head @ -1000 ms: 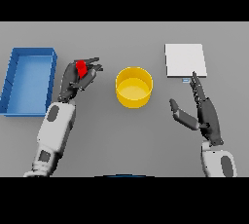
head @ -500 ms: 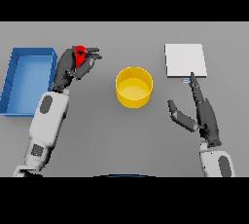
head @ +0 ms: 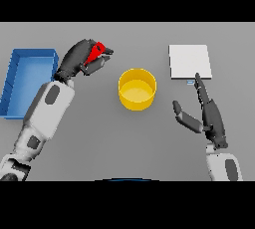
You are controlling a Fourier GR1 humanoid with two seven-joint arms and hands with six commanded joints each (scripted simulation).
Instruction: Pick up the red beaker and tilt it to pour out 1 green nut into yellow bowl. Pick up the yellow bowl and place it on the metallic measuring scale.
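My left hand (head: 79,58) is shut on the red beaker (head: 94,53), held up off the table to the left of the yellow bowl (head: 137,89). The beaker is tilted, its mouth leaning right toward the bowl, and most of it is hidden by my fingers. I cannot see any green nut. The bowl stands at the table's middle and looks empty. The metallic measuring scale (head: 189,61), a flat pale square, lies at the back right. My right hand (head: 209,116) hovers open above the table just in front of the scale, right of the bowl.
A blue open bin (head: 25,78) stands at the left edge, beside my left forearm. The grey table (head: 129,143) stretches bare in front of the bowl.
My left hand has risen and moved away from me with the red beaker, tipping it toward the bowl. The right hand and bowl have stayed put.
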